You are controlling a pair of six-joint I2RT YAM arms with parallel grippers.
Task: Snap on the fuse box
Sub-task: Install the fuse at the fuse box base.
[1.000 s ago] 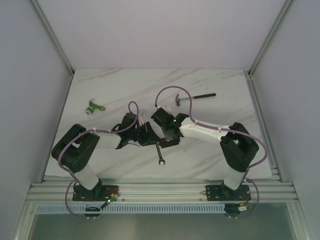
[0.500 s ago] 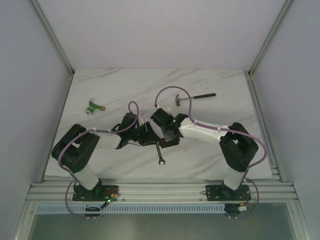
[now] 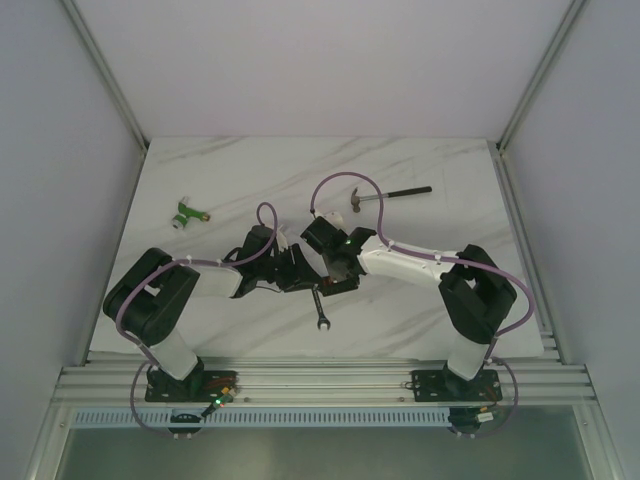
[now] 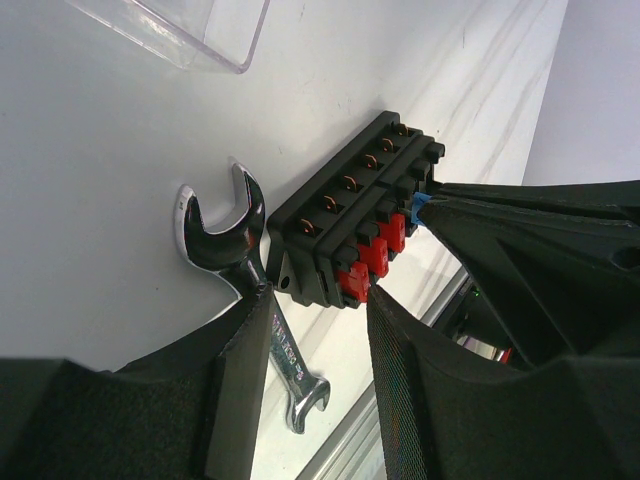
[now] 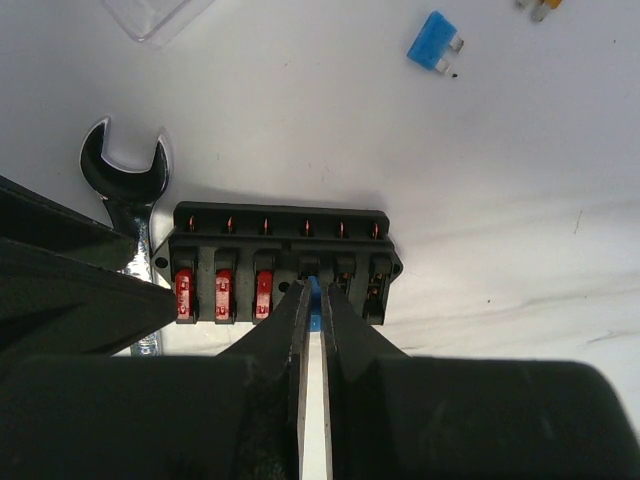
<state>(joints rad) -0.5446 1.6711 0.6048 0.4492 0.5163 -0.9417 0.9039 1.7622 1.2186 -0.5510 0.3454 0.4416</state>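
While the left end effector (image 4: 320,322), jaws half-spread, is around one end of the fuse box (image 4: 350,215) on the counter (image 5: 500,200) beside the wrench (image 4: 215,225), the right end effector (image 5: 311,295) pinches a blue fuse (image 4: 420,208) at an empty slot, jaws nearly closed, clear cover (image 4: 190,30) lying aside.

The wrench (image 4: 240,290) lies just beside one end of the fuse box (image 5: 280,262), with a fuse (image 5: 314,297) at a middle slot. Beyond them lie the clear cover (image 4: 190,30) and a loose fuse (image 5: 433,45). The hammer (image 3: 385,196) lies back right, the connector (image 3: 186,213) far left.
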